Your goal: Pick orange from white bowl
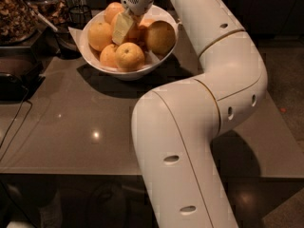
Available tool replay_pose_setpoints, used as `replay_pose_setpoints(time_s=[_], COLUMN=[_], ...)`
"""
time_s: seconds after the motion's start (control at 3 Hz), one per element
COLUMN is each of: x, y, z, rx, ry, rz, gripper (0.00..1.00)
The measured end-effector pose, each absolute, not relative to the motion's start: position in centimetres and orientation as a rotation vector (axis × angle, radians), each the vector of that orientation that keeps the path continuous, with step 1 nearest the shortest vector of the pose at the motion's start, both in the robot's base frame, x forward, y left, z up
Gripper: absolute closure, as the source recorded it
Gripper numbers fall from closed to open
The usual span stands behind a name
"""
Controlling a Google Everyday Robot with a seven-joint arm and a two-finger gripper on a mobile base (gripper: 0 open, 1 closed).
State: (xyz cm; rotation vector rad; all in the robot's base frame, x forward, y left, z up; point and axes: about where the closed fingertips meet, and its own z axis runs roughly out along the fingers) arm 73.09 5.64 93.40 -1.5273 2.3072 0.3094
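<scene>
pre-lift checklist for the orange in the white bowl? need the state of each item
1. Gripper inside the wide glossy white bowl: ok.
2. Gripper at the large deep-orange round orange mid-pile: ok.
3. Grasp secure: cannot tell.
4. Room around that orange: not ok, the duller brownish-orange fruit and others crowd close.
5. Bowl fully on the grey table: ok.

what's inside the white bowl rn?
The white bowl holds piled oranges, about five showing, a brownish one at right. The gripper sits over the middle, covering whatever fruit lies beneath it.
</scene>
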Motion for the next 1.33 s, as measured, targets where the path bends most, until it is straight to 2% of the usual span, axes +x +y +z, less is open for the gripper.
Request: replay_pose_setpoints(time_s=[1.0,1.33], x=[73.09,73.09], y=[5.64,5.64], z=[93.4,93.4], rx=[-1.527,-1.527], ry=[2.307,2.307], rz=[0.309,0.309], gripper=[0.11,0.0])
